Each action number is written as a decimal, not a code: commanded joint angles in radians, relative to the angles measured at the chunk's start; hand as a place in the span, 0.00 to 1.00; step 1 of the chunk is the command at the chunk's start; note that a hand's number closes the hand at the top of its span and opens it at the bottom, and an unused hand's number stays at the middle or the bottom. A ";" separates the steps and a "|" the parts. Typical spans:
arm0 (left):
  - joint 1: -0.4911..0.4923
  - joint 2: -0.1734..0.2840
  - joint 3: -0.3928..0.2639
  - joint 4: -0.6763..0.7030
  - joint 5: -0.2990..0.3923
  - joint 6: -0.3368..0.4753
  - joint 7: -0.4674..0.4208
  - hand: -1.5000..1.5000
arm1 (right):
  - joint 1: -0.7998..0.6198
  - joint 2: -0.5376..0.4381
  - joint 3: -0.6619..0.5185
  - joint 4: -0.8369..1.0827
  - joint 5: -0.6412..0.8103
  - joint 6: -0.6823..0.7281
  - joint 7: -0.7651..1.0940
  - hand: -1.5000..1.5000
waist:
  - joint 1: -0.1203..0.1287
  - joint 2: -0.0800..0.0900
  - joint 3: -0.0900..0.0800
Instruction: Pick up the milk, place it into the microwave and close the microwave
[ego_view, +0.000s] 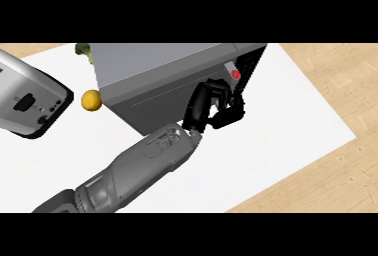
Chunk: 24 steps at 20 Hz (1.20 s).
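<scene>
The grey microwave (159, 65) stands at the back of the white counter (280, 125), its front turned toward the counter's right edge. Its door (159, 107) lies flat against the front, beside a control strip with a red button (235, 74). My left hand (214, 105) is pressed against the door's right end, just below that strip, with its fingers curled and nothing held in them. The grey forearm runs down to the lower left. No milk shows anywhere; the microwave's inside is hidden. My right hand is out of view.
A silver toaster (29, 100) sits at the left edge. A yellow lemon (90, 100) lies between it and the microwave. Something green (83, 49) peeks out behind the microwave's left corner. Wooden floor (339, 75) shows past the counter's right edge.
</scene>
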<state>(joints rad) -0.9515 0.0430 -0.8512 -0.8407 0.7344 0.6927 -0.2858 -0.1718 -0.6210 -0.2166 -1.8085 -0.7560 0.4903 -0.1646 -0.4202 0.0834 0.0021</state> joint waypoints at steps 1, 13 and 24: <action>-0.121 -0.041 0.009 0.040 -0.007 -0.036 -0.009 1.00 | -0.008 -0.015 -0.008 0.005 -0.026 0.007 0.014 0.00 | -0.027 0.006 -0.001; -0.086 -0.032 0.080 0.159 0.084 0.103 0.001 1.00 | -0.009 -0.052 -0.079 0.027 -0.076 -0.008 0.027 0.00 | 0.076 0.003 -0.003; -0.080 0.058 0.007 0.228 0.144 -0.028 -0.011 0.00 | 0.016 -0.088 -0.147 0.001 -0.118 -0.032 0.049 0.00 | 0.139 0.006 -0.005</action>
<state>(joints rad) -1.0495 -0.0027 -0.9358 -0.7671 0.8632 0.6153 -0.2767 -0.1648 -0.6991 -0.3460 -1.8034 -0.8626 0.4665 -0.1247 -0.3261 0.0872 -0.0021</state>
